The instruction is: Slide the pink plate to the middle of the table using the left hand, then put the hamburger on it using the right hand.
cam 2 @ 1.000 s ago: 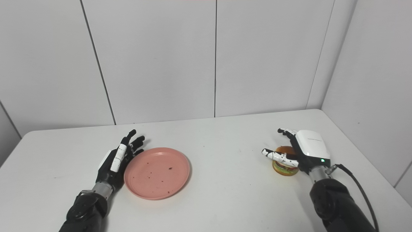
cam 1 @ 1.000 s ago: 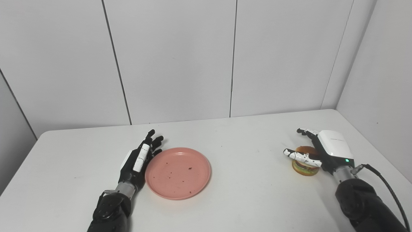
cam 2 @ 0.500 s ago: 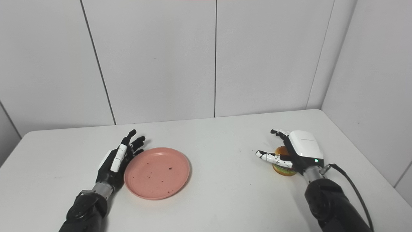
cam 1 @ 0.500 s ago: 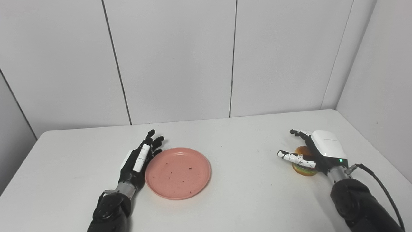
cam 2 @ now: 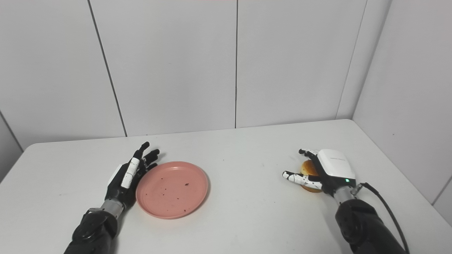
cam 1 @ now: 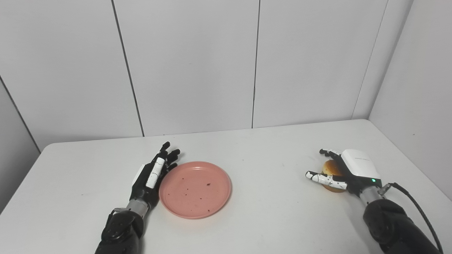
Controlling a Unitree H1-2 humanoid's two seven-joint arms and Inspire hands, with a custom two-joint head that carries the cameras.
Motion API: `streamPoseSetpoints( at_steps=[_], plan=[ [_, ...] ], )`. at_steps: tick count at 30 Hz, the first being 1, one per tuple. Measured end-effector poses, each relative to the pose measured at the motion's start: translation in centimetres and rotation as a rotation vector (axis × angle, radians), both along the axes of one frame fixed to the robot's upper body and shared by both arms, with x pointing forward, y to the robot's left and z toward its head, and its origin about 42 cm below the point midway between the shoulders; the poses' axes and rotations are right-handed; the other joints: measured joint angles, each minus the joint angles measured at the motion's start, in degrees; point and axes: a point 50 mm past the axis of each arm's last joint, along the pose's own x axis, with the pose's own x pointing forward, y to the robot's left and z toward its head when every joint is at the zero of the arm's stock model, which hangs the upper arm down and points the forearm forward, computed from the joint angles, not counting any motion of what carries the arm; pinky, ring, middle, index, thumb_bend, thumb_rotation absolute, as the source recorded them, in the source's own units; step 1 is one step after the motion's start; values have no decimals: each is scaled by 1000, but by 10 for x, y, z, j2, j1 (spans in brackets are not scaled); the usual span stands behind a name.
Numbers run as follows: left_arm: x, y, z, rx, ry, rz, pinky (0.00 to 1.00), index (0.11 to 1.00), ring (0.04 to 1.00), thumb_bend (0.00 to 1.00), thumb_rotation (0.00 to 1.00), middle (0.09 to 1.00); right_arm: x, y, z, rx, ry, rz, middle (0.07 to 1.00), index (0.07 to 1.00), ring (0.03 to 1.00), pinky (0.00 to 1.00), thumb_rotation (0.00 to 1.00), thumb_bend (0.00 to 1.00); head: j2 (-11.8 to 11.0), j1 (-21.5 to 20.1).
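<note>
The pink plate (cam 1: 195,189), speckled with dark crumbs, lies on the white table (cam 1: 272,215) left of centre. My left hand (cam 1: 150,174) rests flat and open against the plate's left rim, fingers pointing away from me. At the right side of the table the hamburger (cam 2: 308,168) sits in the hollow of my right hand (cam 1: 348,170). That hand is low over it, with the thumb stretched in front and the fingers behind. The fingers stay spread and not closed on the bun, and only the bun's top left part shows.
Grey wall panels stand behind the table and along its right edge, close to the hamburger. A black cable (cam 1: 416,204) trails from my right wrist. Bare tabletop lies between the plate and the hamburger.
My right hand has shifted a little left and then dropped lower around the hamburger, hiding more of it. The left hand and the plate have not moved.
</note>
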Motion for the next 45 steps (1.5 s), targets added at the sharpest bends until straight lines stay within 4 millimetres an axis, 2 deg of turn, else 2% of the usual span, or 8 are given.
streamPoseSetpoints(
  at_steps=[14,18,23,29,32,36,40,45],
  plan=[
    [0,-1,0,6,-2,-8,914,959,938,943,805,876,3,2,1,-16,22,17,786,772,762,647,968,695,3,2],
    [0,0,0,5,-3,-16,923,960,939,941,805,877,3,3,0,-16,24,18,761,761,725,606,928,701,4,4],
    [0,0,0,5,-4,-17,917,954,935,948,802,875,3,4,0,-12,24,19,693,692,637,526,847,678,4,4],
    [0,0,1,5,-3,-19,914,957,934,948,803,870,4,5,1,-10,5,16,597,597,521,428,675,606,5,4],
    [-1,-1,1,6,-3,-25,921,958,938,945,803,875,4,5,1,-8,2,16,575,557,493,401,520,610,6,5],
    [-1,-1,1,5,4,-29,924,958,938,937,802,879,5,5,2,-5,2,12,550,529,466,379,390,644,7,5],
    [-1,-1,1,5,7,-32,919,957,935,934,804,878,6,4,0,9,-5,1,536,513,451,366,338,671,8,6],
    [-2,-1,1,4,7,-37,916,957,935,945,798,876,7,5,-1,10,-15,-2,540,514,456,368,340,680,7,7]
  ],
)
